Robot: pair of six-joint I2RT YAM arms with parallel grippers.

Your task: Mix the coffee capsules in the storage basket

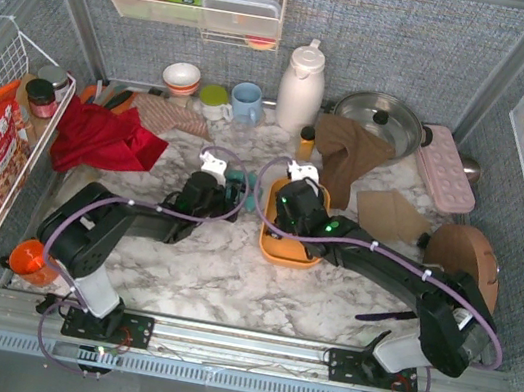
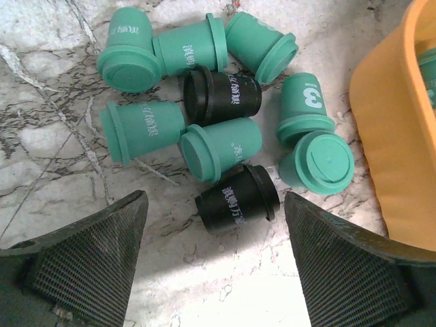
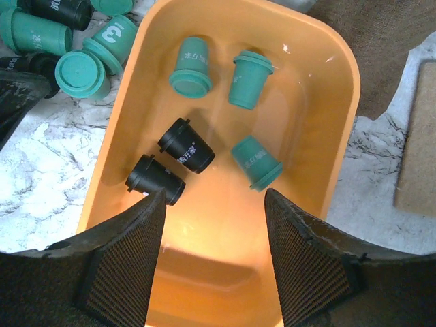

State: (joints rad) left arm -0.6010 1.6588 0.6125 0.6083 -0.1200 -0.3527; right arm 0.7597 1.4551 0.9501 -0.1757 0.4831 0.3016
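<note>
Left fingers (image 2: pixel 88 266): apart, empty, above green and black capsules (image 2: pixel 221 146) lying clustered on the marble surface (image 2: pixel 48 163).
Right fingers (image 3: pixel 122 266): apart, empty, over the basket (image 3: pixel 344 88).
Basket: orange, just beside the cluster, holding three green and two black capsules.

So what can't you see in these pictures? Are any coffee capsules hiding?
Top view: the right arm covers most of the storage basket, so the coffee capsules inside are hidden.
Left wrist view: the right edge cuts off the basket; most of its inside is out of sight.
Right wrist view: the capsules outside the basket run off the top-left corner, so they cannot be counted there.
</note>
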